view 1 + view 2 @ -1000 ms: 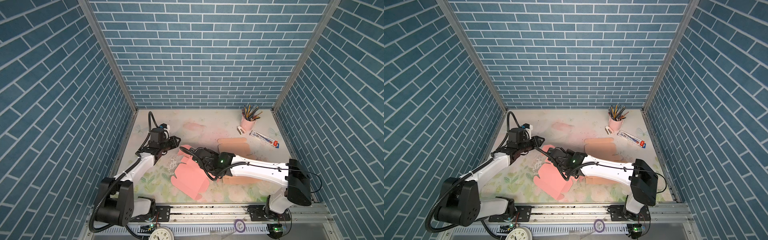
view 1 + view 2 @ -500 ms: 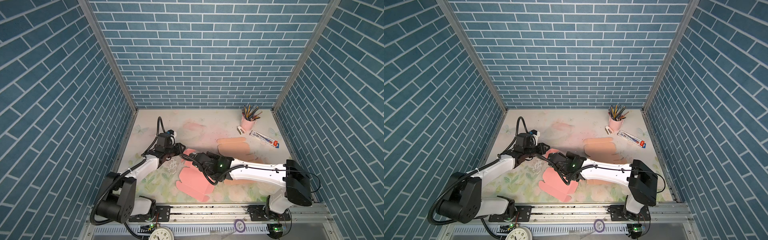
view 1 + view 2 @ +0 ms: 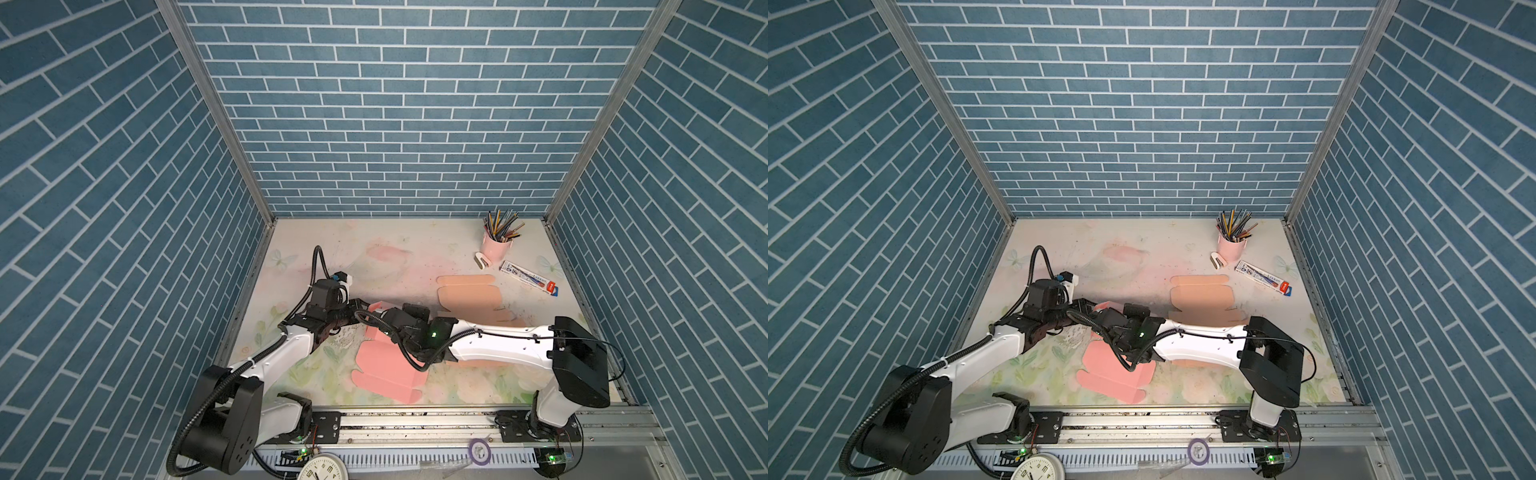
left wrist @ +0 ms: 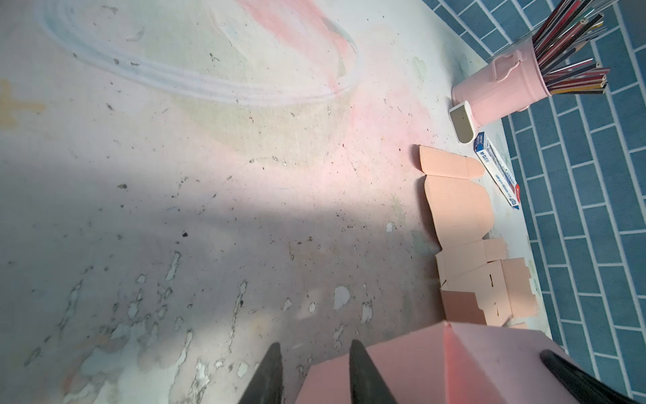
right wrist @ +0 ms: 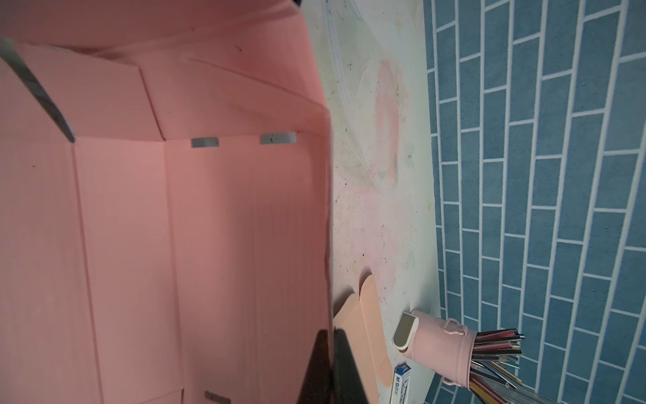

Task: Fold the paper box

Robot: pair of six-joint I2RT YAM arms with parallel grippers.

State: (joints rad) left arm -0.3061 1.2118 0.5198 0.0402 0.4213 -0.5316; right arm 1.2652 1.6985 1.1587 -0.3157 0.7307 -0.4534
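The pink paper box (image 3: 388, 368) lies partly flat near the table's front, with one wall raised at its far end (image 3: 376, 307). My right gripper (image 5: 331, 353) is shut on the edge of that raised wall; the right wrist view shows the box's inside panels (image 5: 206, 227) and slots. In both top views the right gripper (image 3: 1106, 315) sits at the box's far end, mostly hidden by its wrist. My left gripper (image 4: 314, 353) is open just left of it, one finger (image 4: 361, 370) overlapping the pink wall's corner (image 4: 412, 360), with the box's edge between the fingers. In a top view the left gripper (image 3: 360, 311) nearly meets the right one.
A peach flat box cutout (image 3: 469, 295) lies behind the right arm. Further back right stand a pink cup of pencils (image 3: 496, 245), a small white stapler (image 3: 483, 260) and a pen carton (image 3: 530, 279). Blue brick walls close three sides; the rail (image 3: 415, 417) runs along the front.
My left arm has moved down and a little toward the front, beside the box's raised wall. The right gripper has kept its hold on the box, and that end now stands more upright.
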